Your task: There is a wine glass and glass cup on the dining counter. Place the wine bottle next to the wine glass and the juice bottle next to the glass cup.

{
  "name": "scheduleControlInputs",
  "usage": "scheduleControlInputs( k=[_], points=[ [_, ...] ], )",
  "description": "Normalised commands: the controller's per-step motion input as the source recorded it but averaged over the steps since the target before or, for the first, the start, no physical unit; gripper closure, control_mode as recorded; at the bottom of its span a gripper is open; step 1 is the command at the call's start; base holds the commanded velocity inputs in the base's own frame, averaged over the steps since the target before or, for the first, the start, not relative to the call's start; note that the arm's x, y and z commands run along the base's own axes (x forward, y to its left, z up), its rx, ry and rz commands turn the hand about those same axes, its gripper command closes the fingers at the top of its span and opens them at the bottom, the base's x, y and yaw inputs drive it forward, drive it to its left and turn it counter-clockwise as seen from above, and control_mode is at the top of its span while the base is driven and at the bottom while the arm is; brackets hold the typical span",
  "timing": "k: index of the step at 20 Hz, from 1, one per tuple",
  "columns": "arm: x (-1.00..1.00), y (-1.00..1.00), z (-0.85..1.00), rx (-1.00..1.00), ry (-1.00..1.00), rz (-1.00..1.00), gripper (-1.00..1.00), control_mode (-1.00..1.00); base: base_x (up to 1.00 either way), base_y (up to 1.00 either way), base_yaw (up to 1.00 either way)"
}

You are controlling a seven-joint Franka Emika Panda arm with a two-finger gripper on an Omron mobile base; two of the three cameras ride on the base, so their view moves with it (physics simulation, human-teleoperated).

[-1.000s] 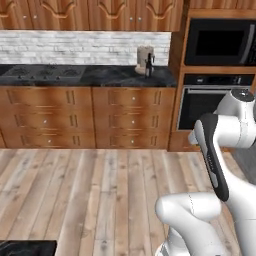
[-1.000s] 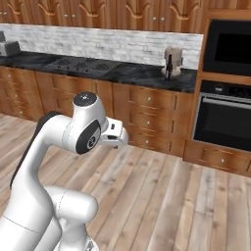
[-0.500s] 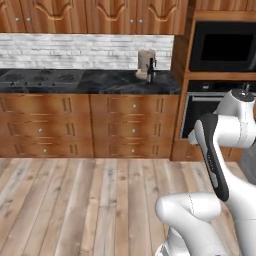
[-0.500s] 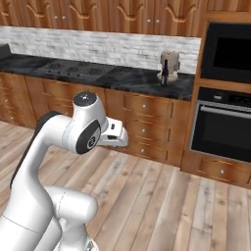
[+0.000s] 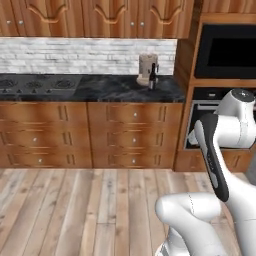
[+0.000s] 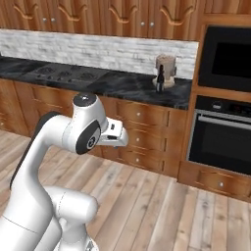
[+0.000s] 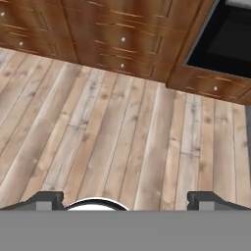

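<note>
Wine bottle (image 5: 153, 78) upright on wall counter (image 5: 100, 90) upper centre, just in front of knife block (image 5: 148, 66), near counter's right end beside oven (image 6: 223, 142), gripper (image 7: 125, 198) spread wide, empty, over bare plank floor (image 7: 122, 132).

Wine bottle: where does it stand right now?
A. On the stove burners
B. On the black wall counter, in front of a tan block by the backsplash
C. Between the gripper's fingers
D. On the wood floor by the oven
B. The wine bottle stands upright on the wall counter, just in front of the tan block.
</note>
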Motion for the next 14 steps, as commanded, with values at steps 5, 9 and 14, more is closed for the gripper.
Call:
scheduleControlInputs(
  k=[5, 9, 14],
  points=[
    [0.00, 0.00, 0.00, 0.00, 0.00, 0.00, -1.00, 1.00, 0.67, 0.06, -0.01],
    [0.00, 0.00, 0.00, 0.00, 0.00, 0.00, -1.00, 1.00, 0.66, 0.16, -0.07],
    [0.00, 0.00, 0.00, 0.00, 0.00, 0.00, -1.00, 1.00, 0.62, 0.27, -0.17]
  ],
)
